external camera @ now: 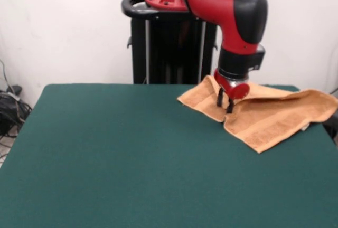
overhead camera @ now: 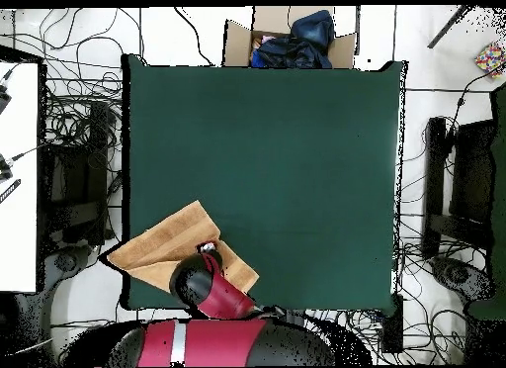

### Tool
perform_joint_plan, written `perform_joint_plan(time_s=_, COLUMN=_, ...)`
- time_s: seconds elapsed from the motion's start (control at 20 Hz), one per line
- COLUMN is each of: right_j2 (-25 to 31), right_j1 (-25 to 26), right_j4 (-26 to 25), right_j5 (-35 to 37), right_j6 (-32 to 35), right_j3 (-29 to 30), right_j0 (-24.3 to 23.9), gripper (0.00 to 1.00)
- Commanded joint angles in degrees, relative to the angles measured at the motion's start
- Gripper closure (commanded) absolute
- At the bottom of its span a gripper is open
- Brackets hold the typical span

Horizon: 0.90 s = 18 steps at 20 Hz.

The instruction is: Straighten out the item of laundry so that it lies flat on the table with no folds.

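The orange-tan towel [external camera: 269, 114] lies crumpled and folded over itself at the far right corner of the dark green table [external camera: 121, 154]. In the overhead view the towel [overhead camera: 158, 243] sits at the table's [overhead camera: 277, 137] lower left, one corner reaching past the table's edge. My gripper [external camera: 225, 104] points straight down onto the towel's left part, at a fold near its front edge. The fingers are close together with cloth pinched between them. In the overhead view the arm hides most of the gripper [overhead camera: 207, 248].
The black pedestal [external camera: 173, 43] stands behind the table's far edge. A cardboard box with dark clothing [overhead camera: 289, 38] sits beyond the table's opposite edge. Cables lie on the floor around the table [overhead camera: 69, 137].
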Motion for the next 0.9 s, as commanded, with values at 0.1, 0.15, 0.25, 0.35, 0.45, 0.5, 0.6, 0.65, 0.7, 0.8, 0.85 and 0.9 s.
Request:
perform_joint_plan(time_s=0.1, right_j2=9.2, right_j1=-3.5, right_j4=2.3, right_j5=2.5, right_j6=21.5, right_j3=-3.2, right_j0=1.4, gripper=0.0)
perform_joint_plan(time_s=0.15, right_j2=9.1, right_j1=-4.3, right_j4=3.1, right_j5=3.0, right_j6=21.5, right_j3=-2.9, right_j0=2.1, gripper=0.0)
perform_joint_plan(time_s=0.25, right_j2=9.9, right_j1=-4.6, right_j4=2.6, right_j5=2.8, right_j6=22.0, right_j3=-2.7, right_j0=2.1, gripper=0.0)
perform_joint_plan(time_s=0.35, right_j2=10.9, right_j1=-4.1, right_j4=1.3, right_j5=1.9, right_j6=22.4, right_j3=-2.9, right_j0=1.5, gripper=0.0)
perform_joint_plan(time_s=0.45, right_j2=11.8, right_j1=-4.0, right_j4=0.6, right_j5=1.2, right_j6=23.0, right_j3=-3.0, right_j0=1.6, gripper=0.0)
perform_joint_plan(time_s=0.5, right_j2=12.1, right_j1=-3.7, right_j4=0.5, right_j5=0.8, right_j6=23.2, right_j3=-3.2, right_j0=1.7, gripper=0.0)
perform_joint_plan(time_s=0.6, right_j2=12.5, right_j1=-4.2, right_j4=1.3, right_j5=1.0, right_j6=23.6, right_j3=-3.2, right_j0=2.8, gripper=0.0)
perform_joint_plan(time_s=0.65, right_j2=12.6, right_j1=-4.4, right_j4=1.7, right_j5=1.0, right_j6=23.8, right_j3=-3.2, right_j0=3.3, gripper=0.0)
perform_joint_plan(time_s=0.7, right_j2=12.3, right_j1=-4.5, right_j4=2.6, right_j5=1.4, right_j6=23.8, right_j3=-3.4, right_j0=4.2, gripper=0.0)
perform_joint_plan(time_s=0.8, right_j2=12.4, right_j1=-4.8, right_j4=3.6, right_j5=1.4, right_j6=24.5, right_j3=-3.7, right_j0=5.4, gripper=0.0)
perform_joint_plan(time_s=0.85, right_j2=12.5, right_j1=-5.0, right_j4=3.6, right_j5=1.4, right_j6=25.0, right_j3=-3.7, right_j0=5.9, gripper=0.0)
perform_joint_plan(time_s=0.9, right_j2=12.5, right_j1=-5.1, right_j4=3.7, right_j5=1.4, right_j6=25.4, right_j3=-3.6, right_j0=6.3, gripper=0.0)
